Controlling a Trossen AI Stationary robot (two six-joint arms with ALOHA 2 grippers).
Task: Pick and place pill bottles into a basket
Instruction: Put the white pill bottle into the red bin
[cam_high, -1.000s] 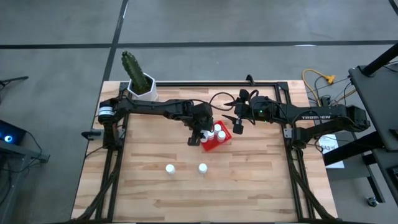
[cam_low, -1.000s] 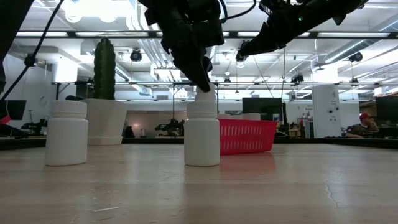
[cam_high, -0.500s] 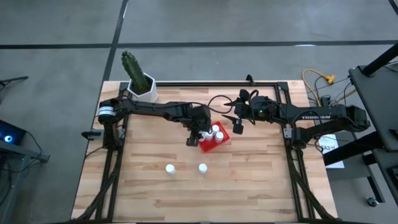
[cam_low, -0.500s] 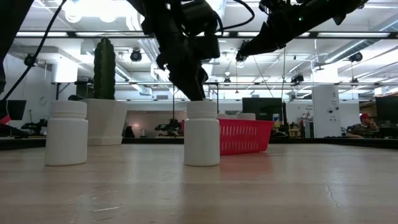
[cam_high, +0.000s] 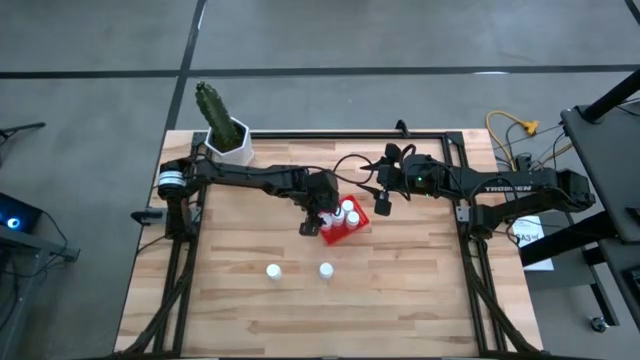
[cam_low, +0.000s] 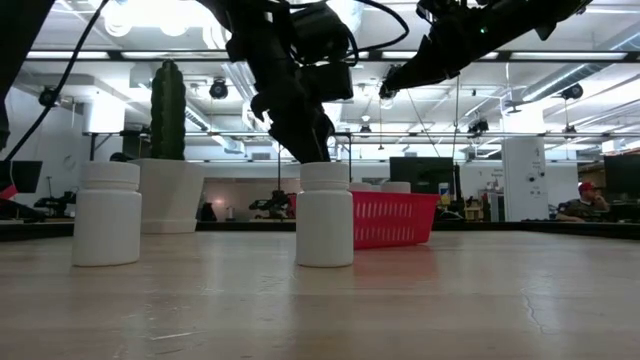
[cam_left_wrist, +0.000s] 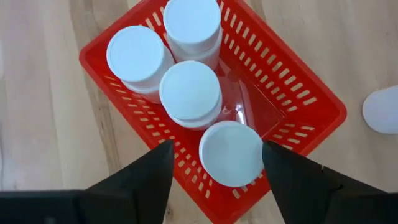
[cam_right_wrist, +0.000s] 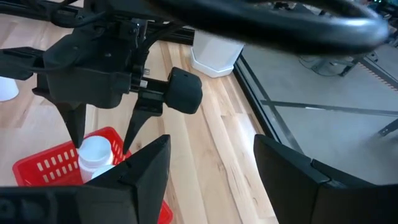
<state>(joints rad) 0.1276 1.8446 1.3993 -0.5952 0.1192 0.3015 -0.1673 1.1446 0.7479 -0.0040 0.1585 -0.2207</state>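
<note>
The red basket (cam_left_wrist: 292, 99) stands mid-table and holds several white pill bottles, standing upright. My left gripper (cam_left_wrist: 216, 149) hangs over the basket's corner, pointing steeply down and open. Its fingers (cam_right_wrist: 76, 124) stand on either side of one bottle (cam_left_wrist: 231, 152), which rests on the basket floor. Two more pill bottles (cam_high: 273, 271) (cam_high: 326, 269) stand upright on the table nearer the front edge. My right gripper (cam_high: 380, 200) hovers open just right of the basket, above table level, with nothing between its fingers.
A white pot with a green cactus (cam_high: 228, 135) stands at the table's far left corner. A black frame rail (cam_high: 330, 135) runs along the far edge and down both sides. Bare wood lies in front of the two loose bottles.
My left gripper has sunk a little into the basket's corner with a pill bottle, then opened and let it go. The bottle now stands in the basket between the parted fingers. My right arm has kept still.
</note>
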